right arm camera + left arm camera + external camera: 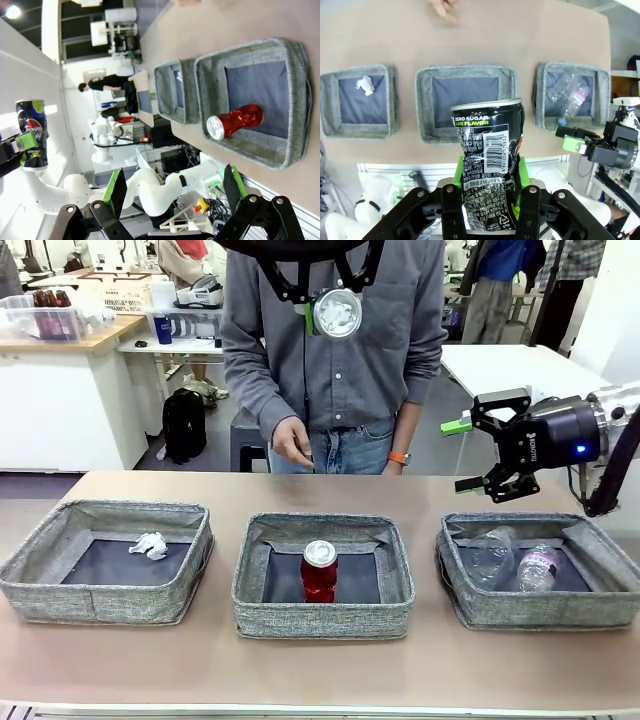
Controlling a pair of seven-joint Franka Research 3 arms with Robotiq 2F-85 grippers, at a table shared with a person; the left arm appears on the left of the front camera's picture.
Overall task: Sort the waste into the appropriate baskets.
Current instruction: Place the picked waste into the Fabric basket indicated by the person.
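Now the left tool [490, 200] hangs high, clenched on the crushed dark can [487, 160]; the right tool [480, 455] is spread wide above the right basket [540, 615].

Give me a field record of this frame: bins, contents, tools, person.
left basket: crumpled white paper wad
middle basket: red soda can, upright
right basket: clear plastic bottle and clear plastic cup, lying down
left tool: shut on crushed dark can, held high above the middle basket
right tool: open, holding nothing, raised above the table behind the right basket
person: standing at far side, hand at waist
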